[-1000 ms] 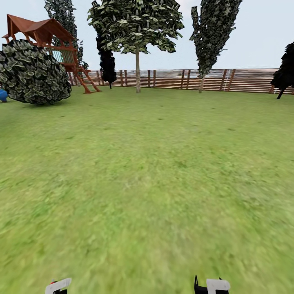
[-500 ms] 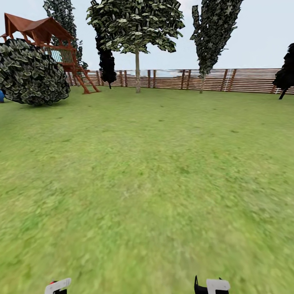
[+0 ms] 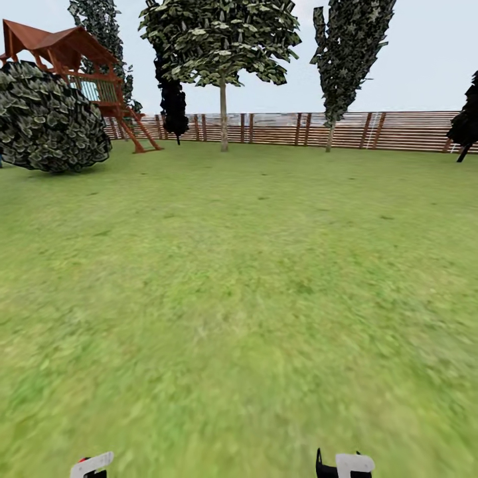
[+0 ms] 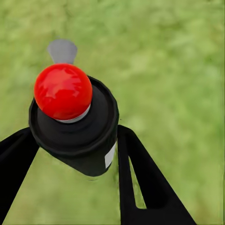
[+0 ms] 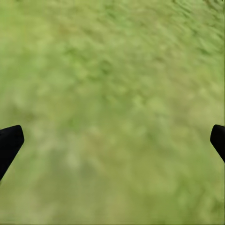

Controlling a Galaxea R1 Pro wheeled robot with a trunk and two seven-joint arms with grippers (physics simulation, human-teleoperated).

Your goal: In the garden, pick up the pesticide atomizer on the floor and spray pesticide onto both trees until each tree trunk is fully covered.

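The pesticide atomizer [image 4: 63,91], a dark bottle with a round red top, sits between the black fingers of my left gripper [image 4: 75,140], which is shut on it above grass. In the head view, the left gripper [image 3: 91,465] and right gripper [image 3: 345,463] peek in at the bottom edge, with a speck of red at the left one. My right gripper [image 5: 115,140] is open, fingertips far apart over bare lawn. Far ahead, a tree [image 3: 223,60] with a broad leafy crown stands on a pale bare trunk [image 3: 224,119] near the fence.
Wide green lawn [image 3: 252,279] stretches to a brown slat fence [image 3: 398,129]. A big round bush [image 3: 50,119] and a wooden play tower [image 3: 86,66] stand at the far left. A narrow columnar tree [image 3: 345,53] and black-foliaged trees [image 3: 174,99] line the fence.
The whole head view has shifted a little: the bush slid left and a blue object at the left edge left the picture. Both grippers keep their places in the view.
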